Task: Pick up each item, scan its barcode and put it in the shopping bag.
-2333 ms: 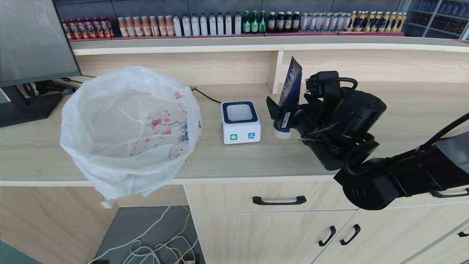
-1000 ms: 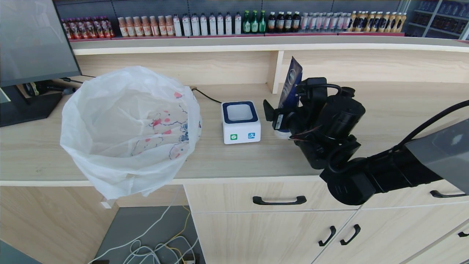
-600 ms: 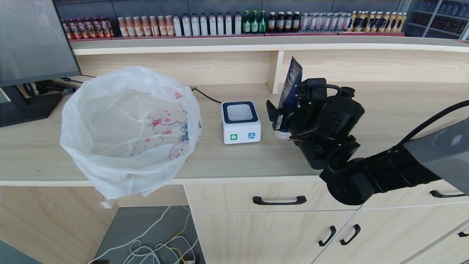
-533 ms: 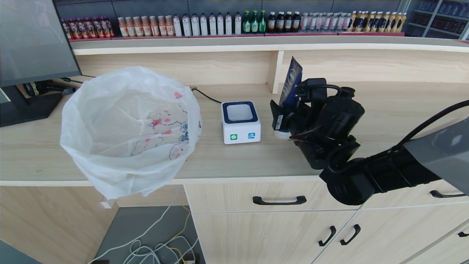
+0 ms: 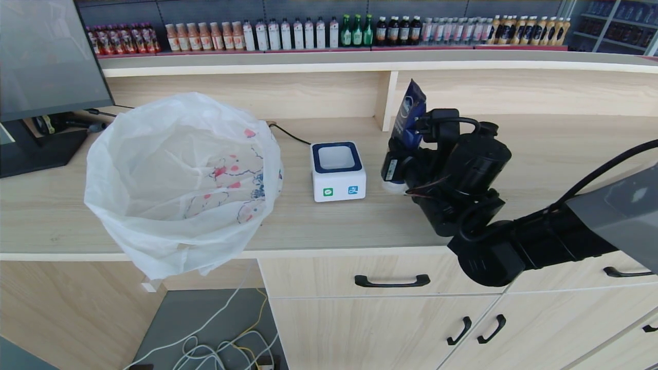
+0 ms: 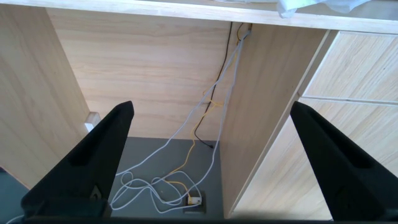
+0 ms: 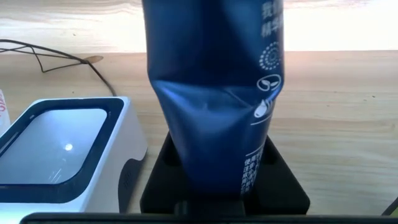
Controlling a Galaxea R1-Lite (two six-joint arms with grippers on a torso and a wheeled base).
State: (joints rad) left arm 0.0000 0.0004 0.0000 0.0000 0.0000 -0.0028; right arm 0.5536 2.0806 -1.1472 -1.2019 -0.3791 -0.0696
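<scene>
1. right tool clenched on blue tube, which is near upright, cap end down at the tabletop, at 3 o'clock of the scanner.
2. shopping bag at scanner's 9 o'clock, mouth open.
3. left tool released, jaws spread wide, at about tabletop level.

The right arm reaches in from the robot's right side toward the barcode scanner, its wrist raised above the forearm. The right gripper sits just to the right of the scanner, not touching it, with its jaws clamped on the lower part of an upright dark blue tube. The left gripper hangs lower than the scanner, in front of the counter, jaws spread wide with nothing between them.
</scene>
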